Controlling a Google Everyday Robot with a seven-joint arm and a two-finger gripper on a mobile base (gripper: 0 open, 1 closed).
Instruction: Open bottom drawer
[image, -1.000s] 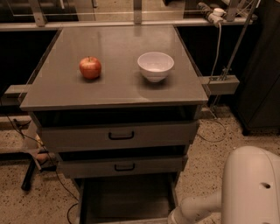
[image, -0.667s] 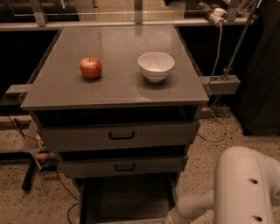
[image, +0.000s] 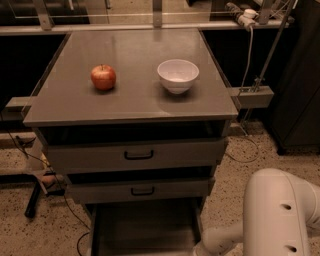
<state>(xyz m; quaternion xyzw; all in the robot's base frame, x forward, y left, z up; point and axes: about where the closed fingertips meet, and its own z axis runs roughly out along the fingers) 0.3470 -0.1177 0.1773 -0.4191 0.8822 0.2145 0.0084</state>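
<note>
The grey cabinet (image: 130, 107) has three drawers. The bottom drawer (image: 145, 227) is the narrowest; it stands pulled out toward me, its grey floor and side rails showing below the middle drawer. Its front and black loop handle are cut off by the lower frame edge. My white arm (image: 280, 215) is at the lower right, and its forearm (image: 212, 242) reaches left and down to the drawer's right side. The gripper itself is below the frame edge, out of view.
A red apple (image: 103, 77) and a white bowl (image: 178, 75) sit on the cabinet top. The top drawer (image: 138, 155) and middle drawer (image: 142, 191) stand slightly out. Cables and a black stand (image: 35, 197) lie on the floor at left. A dark cabinet (image: 300, 90) stands at right.
My arm has shifted a little to the left, and its forearm lies closer to the bottom drawer's right side. The drawers, apple and bowl have not moved.
</note>
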